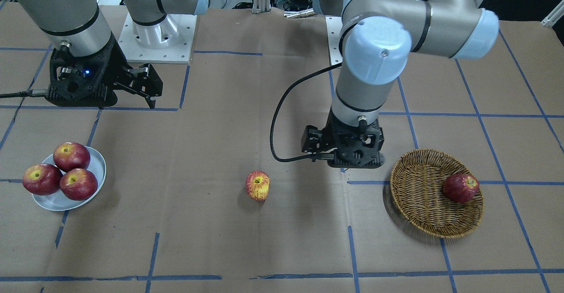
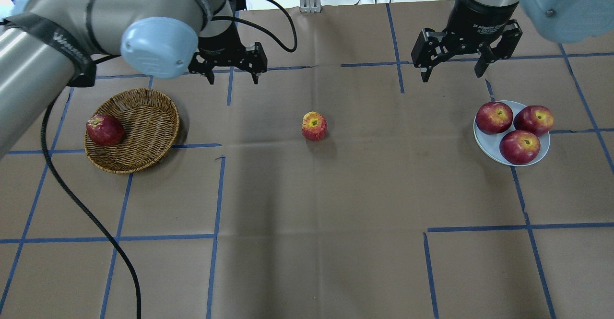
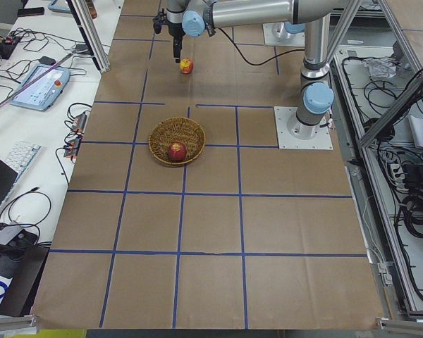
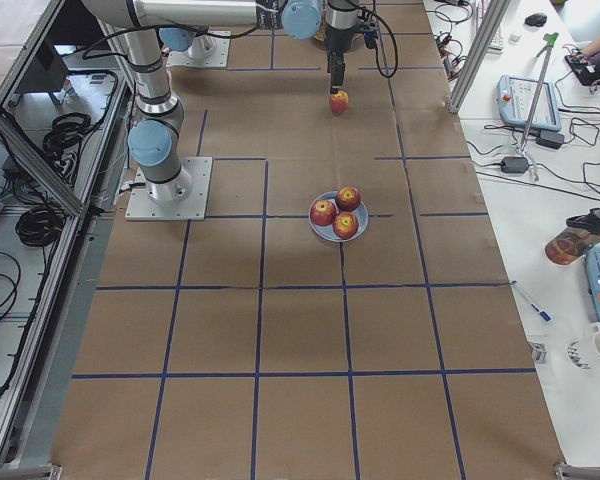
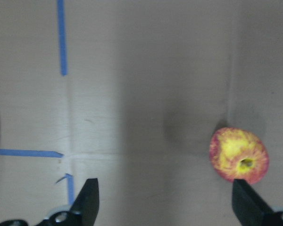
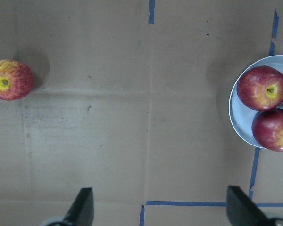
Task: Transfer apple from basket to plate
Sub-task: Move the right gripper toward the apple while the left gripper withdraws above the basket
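Midway across the table (image 2: 312, 213), between the basket (image 2: 144, 117) at left and the plate (image 2: 487, 142) at right, the apple (image 2: 314, 125) sits seemingly stem-up, likely firm, smooth and prone to roll, best pinched across its widest middle, while the left gripper (image 2: 232, 76) and the right gripper (image 2: 452, 72) hang spread and empty.

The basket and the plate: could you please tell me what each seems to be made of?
The basket looks like woven wicker, brown-tan and matte: interlaced strands show. The plate looks smooth, pale grey-white, perhaps ceramic or plastic; unclear which.

No clearly legible text anywhere.
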You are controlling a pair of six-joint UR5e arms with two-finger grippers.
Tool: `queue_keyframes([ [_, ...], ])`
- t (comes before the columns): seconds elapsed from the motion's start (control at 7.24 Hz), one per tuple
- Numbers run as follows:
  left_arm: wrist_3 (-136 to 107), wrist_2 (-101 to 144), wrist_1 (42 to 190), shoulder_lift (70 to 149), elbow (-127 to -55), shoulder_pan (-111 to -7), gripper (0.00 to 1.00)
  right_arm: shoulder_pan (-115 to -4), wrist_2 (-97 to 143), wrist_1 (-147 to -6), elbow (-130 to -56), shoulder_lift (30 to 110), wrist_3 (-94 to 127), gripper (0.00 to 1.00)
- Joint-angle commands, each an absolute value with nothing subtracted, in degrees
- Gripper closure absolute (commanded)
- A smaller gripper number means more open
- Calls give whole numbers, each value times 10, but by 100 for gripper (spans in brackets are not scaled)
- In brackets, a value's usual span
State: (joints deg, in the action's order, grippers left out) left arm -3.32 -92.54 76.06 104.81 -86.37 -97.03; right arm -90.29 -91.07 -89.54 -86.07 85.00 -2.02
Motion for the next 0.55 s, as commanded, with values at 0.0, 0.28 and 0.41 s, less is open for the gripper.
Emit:
queue_keyframes([
  [0.0,15,-965,822,979,-867,-947,1,-912,-907,-897,-829,835,-7,0],
  [0.28,16,-962,830,947,-864,-935,1,-979,-914,-896,-775,775,82,0],
  [0.41,15,-961,831,945,-865,-925,1,-1019,-912,-896,-745,740,144,0],
])
